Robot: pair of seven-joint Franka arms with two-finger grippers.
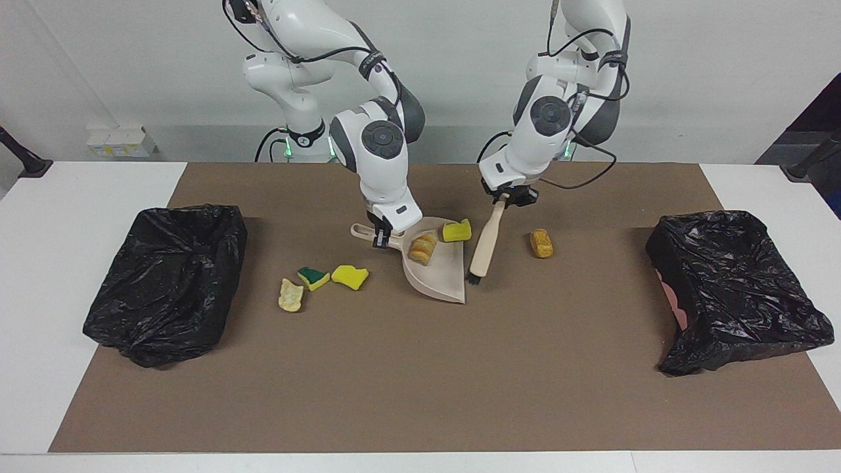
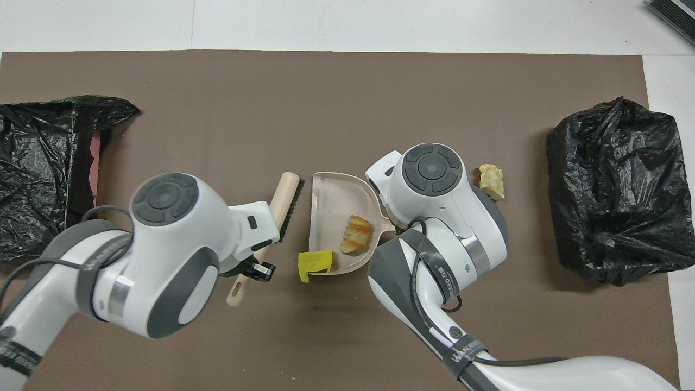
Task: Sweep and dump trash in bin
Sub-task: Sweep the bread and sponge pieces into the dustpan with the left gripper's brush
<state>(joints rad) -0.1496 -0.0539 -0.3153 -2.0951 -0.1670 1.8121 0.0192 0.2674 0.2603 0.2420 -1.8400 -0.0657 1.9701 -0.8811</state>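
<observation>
Your left hand (image 1: 509, 196) was clenched on the handle of the beige wooden brush (image 1: 485, 247), whose black bristles were raised above the brown mat (image 1: 407, 374) just beside the open mouth of the beige plastic dustpan (image 1: 441, 276). Your right hand (image 1: 379, 237) was clenched on the dustpan's handle, holding the pan flat on the mat.

Two scraps of trash were aboard: an orange-brown bread-like chunk (image 1: 422, 249) lay well inside the pan, and a yellow sponge piece (image 1: 456, 230) sat at the lip, at the corner nearer the robots, partly over the edge in the overhead view. One more tan bread chunk (image 1: 541, 242) lay on the mat, apart from the brush toward the left arm's end of the tabletop. Three scraps sat beside the pan toward the right arm's end: a green-backed sponge piece (image 1: 313, 277), a plain yellow sponge piece (image 1: 349, 276) and a cream chunk (image 1: 290, 295). I could count only six pieces.

You appeared to be between sweeps. The next move probably called for carrying the brush over the tan chunk and drawing it toward the pan, nudging the lip piece fully in. A black-bagged bin (image 1: 167, 279) and another black-bagged bin (image 1: 732, 289) stood at the two ends for dumping.
</observation>
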